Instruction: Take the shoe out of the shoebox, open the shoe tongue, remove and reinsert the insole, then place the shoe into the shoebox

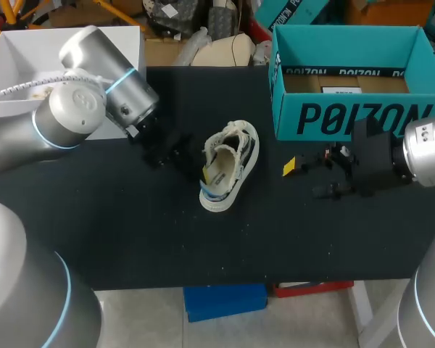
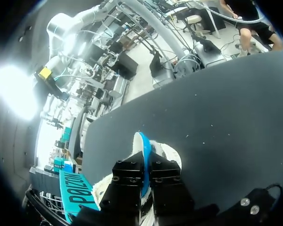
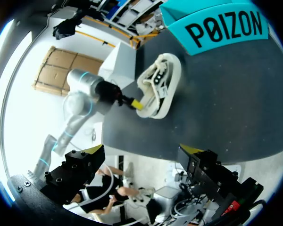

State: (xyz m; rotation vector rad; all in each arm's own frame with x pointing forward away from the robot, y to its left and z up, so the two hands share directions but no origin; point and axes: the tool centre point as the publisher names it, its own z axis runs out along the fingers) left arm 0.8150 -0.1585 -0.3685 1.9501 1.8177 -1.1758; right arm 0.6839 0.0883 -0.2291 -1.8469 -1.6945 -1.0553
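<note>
One shoe, one teal shoebox, one insole and two claws were in view. The shoe was cream-white with pale laces and dark blue marks along its side. It lay on the black tabletop near the middle, outside the shoebox and just beside its front left corner, with its opening facing up. The shoebox stood open at the far right of the tabletop, well apart from a white open box at the far left.

The left claw was at the heel end of the shoe, its fingers drawn together and clamped on the thin blue insole, which stood up on edge between them. The right claw hung right of the shoe and in front of the shoebox, its yellow tips wide apart, holding nothing.
</note>
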